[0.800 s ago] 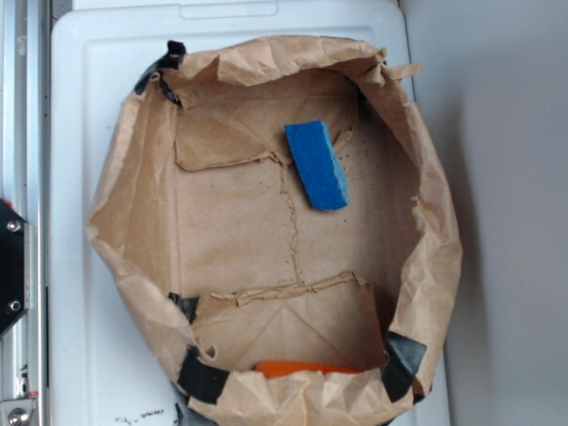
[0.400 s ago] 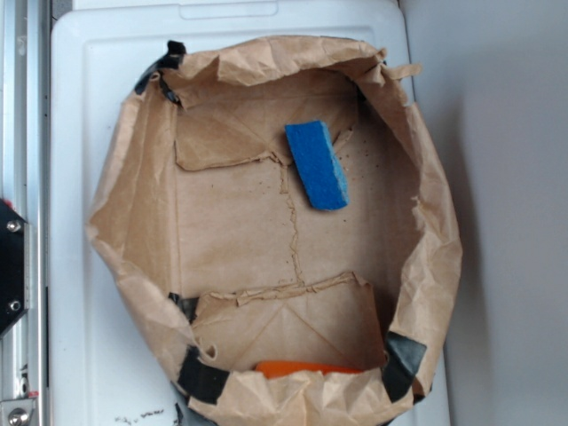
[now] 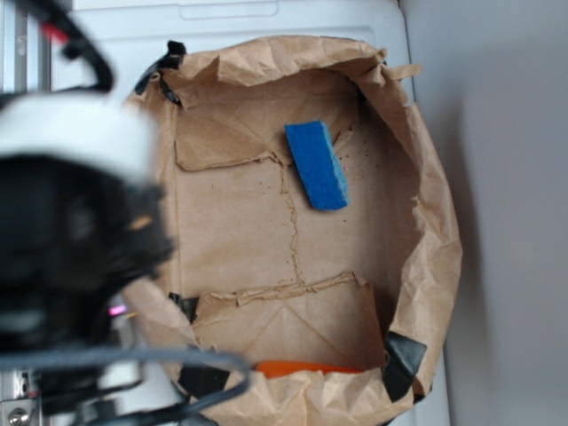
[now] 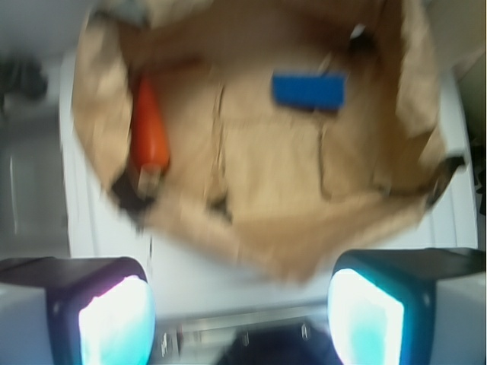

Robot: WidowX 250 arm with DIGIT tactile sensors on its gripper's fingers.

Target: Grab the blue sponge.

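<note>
The blue sponge [image 3: 316, 166] lies flat on the floor of an open brown paper bag [image 3: 437, 248], toward its far right part, slanted. In the wrist view the blue sponge [image 4: 308, 90] shows near the top, well ahead of my gripper [image 4: 243, 308]. The gripper is open, its two fingers wide apart with nothing between them, and it hangs outside the bag's rim over the white surface. My arm [image 3: 71, 240] fills the left of the exterior view as a dark blur, left of the bag and far from the sponge.
A tapered orange object [image 3: 306, 367] lies against the bag's near wall; in the wrist view the orange object [image 4: 149, 133] is at the left. The bag's crumpled walls [image 4: 99, 114] stand up all round. The bag rests on a white plastic lid [image 3: 266, 16]. A metal rail [image 3: 19, 53] runs along the left.
My arm has come into the exterior view from the left, covering the bag's left wall. The sponge, the bag and the orange object have not moved.
</note>
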